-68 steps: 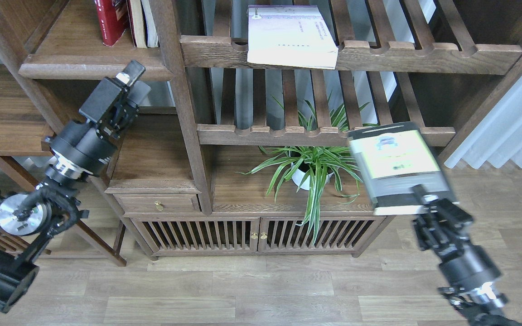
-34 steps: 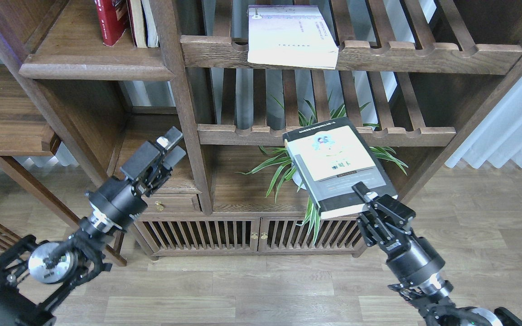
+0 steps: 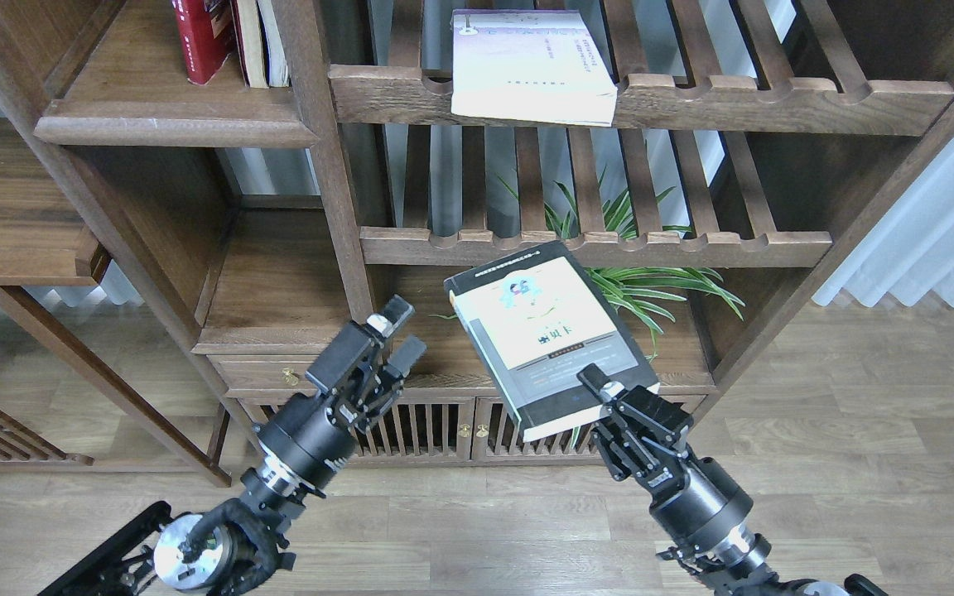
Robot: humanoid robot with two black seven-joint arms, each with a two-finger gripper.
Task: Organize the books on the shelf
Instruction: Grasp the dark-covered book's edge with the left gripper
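Note:
My right gripper [image 3: 601, 396] is shut on the near edge of the thick black-edged yellow-green book [image 3: 547, 331] and holds it in the air in front of the cabinet, cover up. My left gripper [image 3: 394, 329] is open and empty, just left of that book. The red book [image 3: 202, 33] stands upright on the solid dark brown shelf [image 3: 171, 124] at the top left, next to two other upright books. The pale white-lavender book [image 3: 531, 66] lies flat on the upper slatted rack.
Two slatted racks [image 3: 601, 244] with notched front rails fill the middle of the bookcase. A potted spider plant [image 3: 643, 281] stands behind the held book. A low cabinet [image 3: 378, 430] with a drawer and slatted doors is below. White curtains [image 3: 932, 240] hang at the right.
My right gripper has carried the yellow-green book left and down toward the centre. My left gripper has moved right and down, away from the top-left shelf, toward the book.

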